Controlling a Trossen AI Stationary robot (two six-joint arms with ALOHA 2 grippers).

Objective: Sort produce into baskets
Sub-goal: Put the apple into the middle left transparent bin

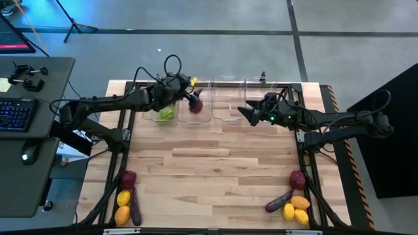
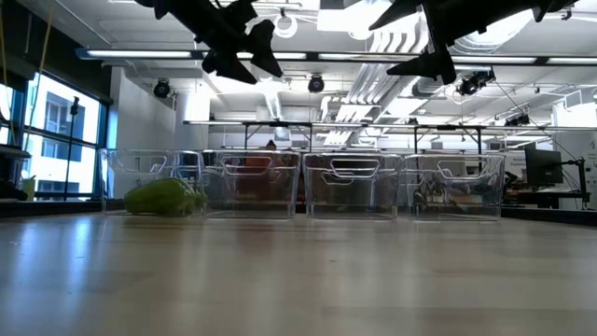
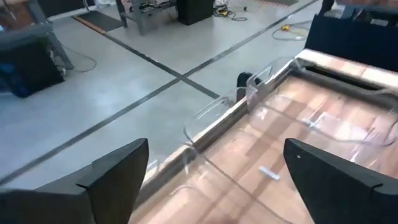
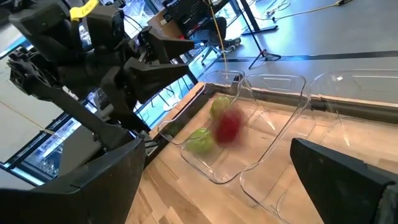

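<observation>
Sorting is at an early stage. Left claw [image 1: 194,98] hangs over the second clear basket [image 1: 210,120] from the left, fingers spread, w/ a dark red fruit [image 1: 196,105] just under it and blurred in the right wrist view, prob. dropping into that bin, not pinched. Leftmost basket [image 1: 145,116] already has green peppers [image 1: 166,115]; two show in the right wrist view. Right claw [image 1: 243,111] sits over the third basket [image 1: 230,121], fingers spread, holding nothing; fourth basket [image 2: 454,185] looks unfilled in the low view. Left to do: two piles at the near bench [image 1: 215,163] corners. Left pile [image 1: 127,202]: dark red piece, yellow & orange citrus, an eggplant. Right pile [image 1: 292,199]: red piece, eggplant, several yellow/orange ones. So approx. three pieces binned, roughly nine or so to go.
</observation>
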